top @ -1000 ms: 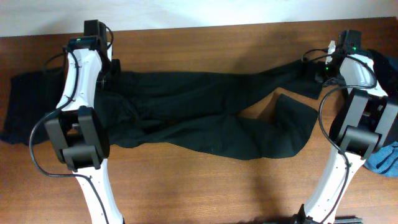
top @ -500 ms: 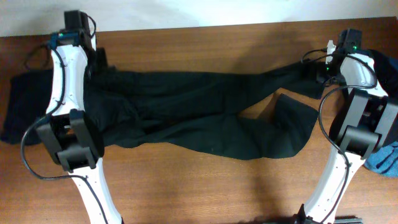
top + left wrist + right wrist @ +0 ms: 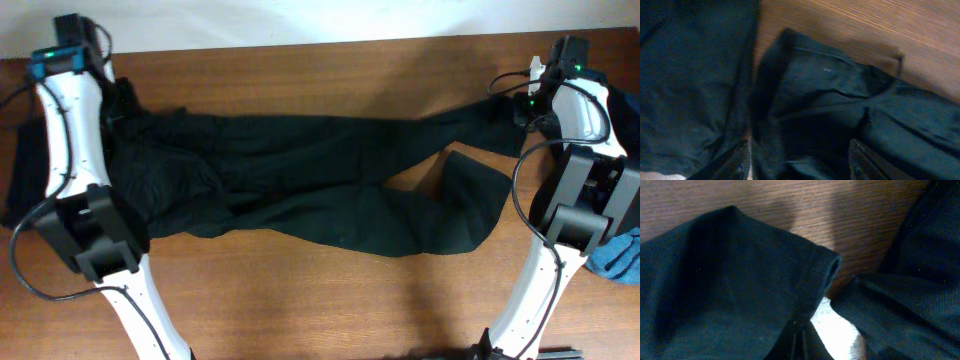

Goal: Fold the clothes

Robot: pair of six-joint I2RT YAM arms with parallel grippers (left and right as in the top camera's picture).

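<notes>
A long pair of black trousers [image 3: 320, 170] lies stretched across the wooden table [image 3: 320, 300], waist to the left, legs to the right. My left gripper [image 3: 124, 98] hovers open over the waist end [image 3: 825, 100]; its two fingers [image 3: 737, 162] stand wide apart with only loose fabric below them. My right gripper [image 3: 522, 110] is shut on the hem of the upper trouser leg [image 3: 740, 280], its fingertips [image 3: 801, 335] pinched together on the cloth. The lower leg [image 3: 470, 200] lies free, bent back near the right arm.
Another black garment [image 3: 25, 170] lies at the table's left edge, beside the left arm. A dark garment [image 3: 620, 100] and a blue piece [image 3: 618, 255] sit at the far right behind the right arm. Bare wood fills the table's front.
My left gripper has opened and let go of the waist, and the left arm has swung to the left. The right gripper has held its grip and barely moved.
</notes>
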